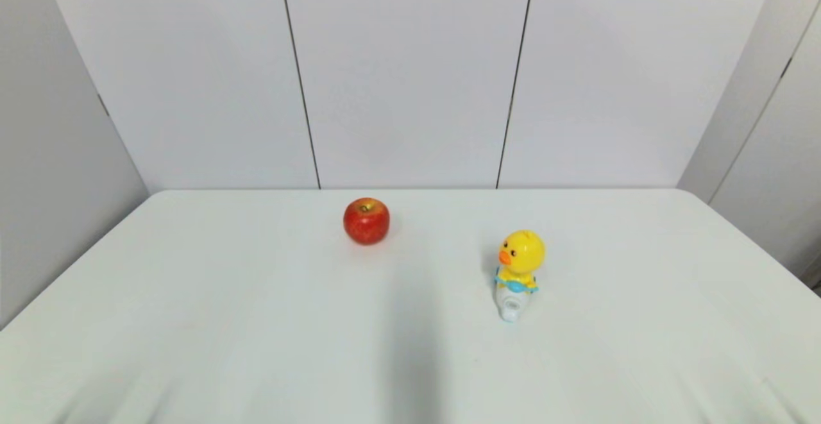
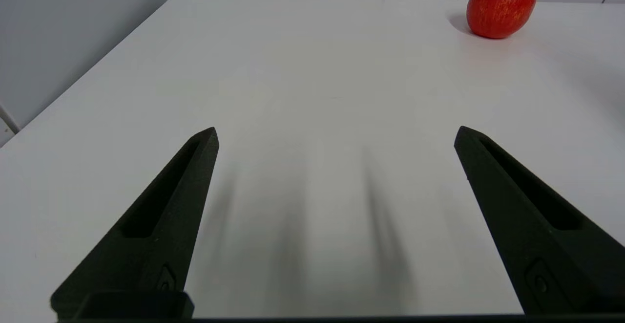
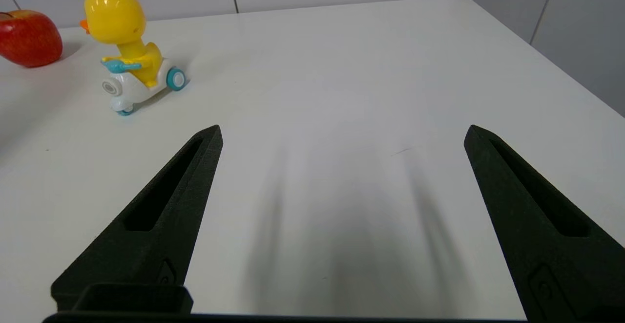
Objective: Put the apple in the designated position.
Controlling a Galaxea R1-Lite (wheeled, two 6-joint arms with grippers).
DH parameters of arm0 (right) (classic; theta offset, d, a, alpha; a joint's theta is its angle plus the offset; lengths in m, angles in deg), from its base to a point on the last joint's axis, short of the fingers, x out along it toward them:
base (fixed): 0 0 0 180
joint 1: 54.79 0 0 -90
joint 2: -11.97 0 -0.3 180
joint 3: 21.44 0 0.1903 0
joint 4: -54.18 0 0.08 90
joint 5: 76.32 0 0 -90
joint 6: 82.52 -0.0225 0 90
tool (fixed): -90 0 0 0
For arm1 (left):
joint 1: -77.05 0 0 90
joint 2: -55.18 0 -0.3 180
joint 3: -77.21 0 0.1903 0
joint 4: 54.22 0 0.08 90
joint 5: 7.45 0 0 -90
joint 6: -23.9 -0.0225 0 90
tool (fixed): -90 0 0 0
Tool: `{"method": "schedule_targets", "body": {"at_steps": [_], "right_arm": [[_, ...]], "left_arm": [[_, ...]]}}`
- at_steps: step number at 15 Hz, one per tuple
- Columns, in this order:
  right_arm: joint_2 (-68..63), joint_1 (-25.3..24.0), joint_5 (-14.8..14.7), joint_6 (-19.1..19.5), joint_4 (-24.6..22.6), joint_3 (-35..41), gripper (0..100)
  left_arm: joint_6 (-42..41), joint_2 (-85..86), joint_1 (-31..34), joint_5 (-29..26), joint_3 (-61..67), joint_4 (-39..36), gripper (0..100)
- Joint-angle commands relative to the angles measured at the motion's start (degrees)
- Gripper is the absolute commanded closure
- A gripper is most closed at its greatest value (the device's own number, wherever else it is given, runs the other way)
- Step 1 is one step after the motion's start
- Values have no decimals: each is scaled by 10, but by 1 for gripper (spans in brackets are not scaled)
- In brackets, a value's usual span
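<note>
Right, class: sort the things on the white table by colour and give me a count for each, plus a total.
Red: 1, the apple
Yellow: 1, the duck toy on its white and blue scooter
Total: 2

White table [image 1: 256,321] w/ apple [image 1: 366,220], duck toy [image 1: 518,273].

White table [image 1: 256,321], pale panelled walls [image 1: 410,71], dark seams

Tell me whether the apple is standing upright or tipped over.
Upright: the apple rests on the white table with its stem dimple facing up; its stem points up in the left wrist view.
</note>
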Motion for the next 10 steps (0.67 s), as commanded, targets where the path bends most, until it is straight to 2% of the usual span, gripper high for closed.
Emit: {"method": "schedule_targets", "body": {"at_steps": [1, 8, 10], "right_arm": [[-1, 0, 0, 1, 0, 4, 0], [-1, 0, 0, 0, 0, 4, 0], [-1, 0, 0, 0, 0, 4, 0]], "left_arm": [[0, -1, 0, 0, 0, 0, 0], [4, -1, 1, 1, -1, 0, 0], [7, -49, 0, 3, -17, 4, 0]]}}
